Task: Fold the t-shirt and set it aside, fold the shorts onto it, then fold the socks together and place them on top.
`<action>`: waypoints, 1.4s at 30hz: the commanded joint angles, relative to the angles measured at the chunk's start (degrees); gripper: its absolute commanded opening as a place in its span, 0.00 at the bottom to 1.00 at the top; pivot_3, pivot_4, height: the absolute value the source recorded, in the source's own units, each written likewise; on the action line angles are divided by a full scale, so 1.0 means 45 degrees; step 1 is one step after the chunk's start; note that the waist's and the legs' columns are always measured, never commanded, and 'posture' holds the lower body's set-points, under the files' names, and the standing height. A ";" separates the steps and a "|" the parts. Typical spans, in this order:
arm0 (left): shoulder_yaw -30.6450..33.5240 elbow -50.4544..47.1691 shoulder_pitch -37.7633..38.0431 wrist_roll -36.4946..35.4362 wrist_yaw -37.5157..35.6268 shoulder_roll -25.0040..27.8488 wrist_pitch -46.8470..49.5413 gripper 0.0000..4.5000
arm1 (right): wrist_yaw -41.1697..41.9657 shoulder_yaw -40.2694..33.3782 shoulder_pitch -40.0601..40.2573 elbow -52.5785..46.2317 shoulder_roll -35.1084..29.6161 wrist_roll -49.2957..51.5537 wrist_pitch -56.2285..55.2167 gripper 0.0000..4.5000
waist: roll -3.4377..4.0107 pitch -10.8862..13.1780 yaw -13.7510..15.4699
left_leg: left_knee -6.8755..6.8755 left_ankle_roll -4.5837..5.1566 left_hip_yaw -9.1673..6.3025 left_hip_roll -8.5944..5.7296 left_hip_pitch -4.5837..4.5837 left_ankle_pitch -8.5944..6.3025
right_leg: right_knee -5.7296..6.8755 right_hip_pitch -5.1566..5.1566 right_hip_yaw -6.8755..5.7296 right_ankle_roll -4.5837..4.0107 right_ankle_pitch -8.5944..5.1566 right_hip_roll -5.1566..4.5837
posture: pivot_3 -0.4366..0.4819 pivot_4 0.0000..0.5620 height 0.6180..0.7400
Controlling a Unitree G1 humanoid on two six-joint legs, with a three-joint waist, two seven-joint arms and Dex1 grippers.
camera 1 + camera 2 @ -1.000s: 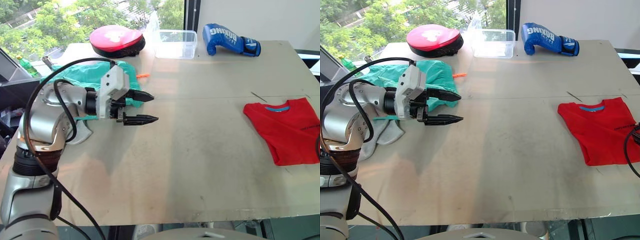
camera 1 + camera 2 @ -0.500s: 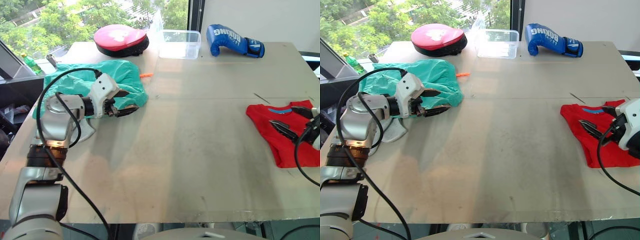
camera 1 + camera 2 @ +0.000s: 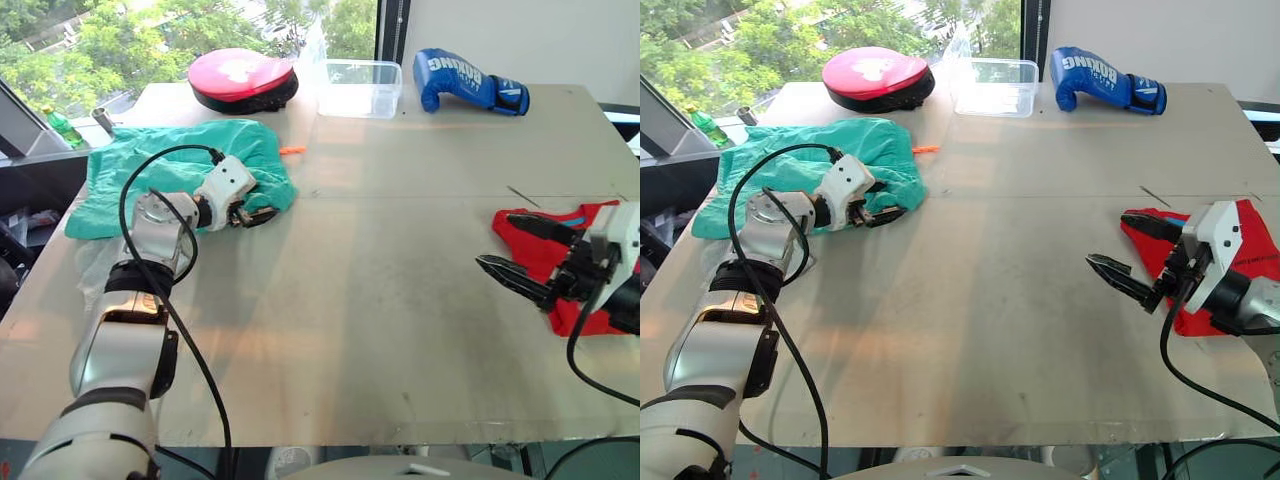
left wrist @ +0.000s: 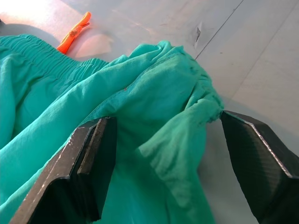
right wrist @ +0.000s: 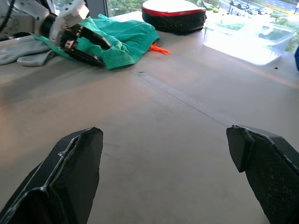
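Left gripper point(image 4: 163, 172) spreads its 2 black fingers around a corner of the teal-green fabric shorts point(image 3: 190, 165) (not clamped); right gripper point(image 3: 525, 255) gapes wide beside the folded red t-shirt point(image 3: 565, 265).

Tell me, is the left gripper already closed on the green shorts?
No, the left gripper is open, its two fingers standing apart on either side of the shorts.
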 commanded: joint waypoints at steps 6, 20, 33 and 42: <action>-0.0340 0.1810 -0.1004 0.1009 0.0368 0.0032 -0.1584 0.01 | -0.0388 -0.0153 -0.0121 -0.0705 -0.0248 0.0400 0.0037 1.00 | -0.0002 -0.0001 0.0027 | 0.0000 0.0000 -0.0004 -0.0002 -0.0006 0.0000 | -0.0002 0.0001 -0.0004 0.0001 0.0000 -0.0002 | 0.48 0.27 0.93; -0.0433 -0.2968 -0.1598 -0.0993 -0.2856 -0.1995 -0.0053 0.01 | -0.0256 -0.0127 0.0338 -0.0728 -0.0434 0.0566 0.0105 1.00 | -0.0004 0.0000 0.0038 | 0.0015 -0.0001 -0.0019 -0.0005 -0.0018 0.0000 | 0.0001 0.0001 -0.0018 0.0001 0.0000 -0.0004 | 0.48 0.27 0.93; -0.2930 -0.8044 0.1013 -0.1223 -0.2729 -0.5288 0.2268 0.08 | -0.0744 0.0585 0.1458 -0.0894 -0.0275 0.0372 0.0879 1.00 | -0.0001 -0.0002 0.0025 | 0.0018 0.0000 -0.0019 -0.0003 -0.0006 0.0000 | 0.0002 0.0009 -0.0012 0.0000 0.0000 -0.0001 | 0.48 0.27 0.93; -0.2925 -0.9876 0.2045 -0.1557 -0.1947 -0.5383 0.3741 0.73 | -0.2543 0.1921 0.2748 -0.1433 0.1097 0.0879 0.2204 1.00 | 0.0002 -0.0004 0.0056 | 0.0019 0.0000 -0.0020 -0.0002 -0.0001 0.0000 | 0.0000 0.0017 -0.0011 0.0000 -0.0001 0.0000 | 0.48 0.27 0.93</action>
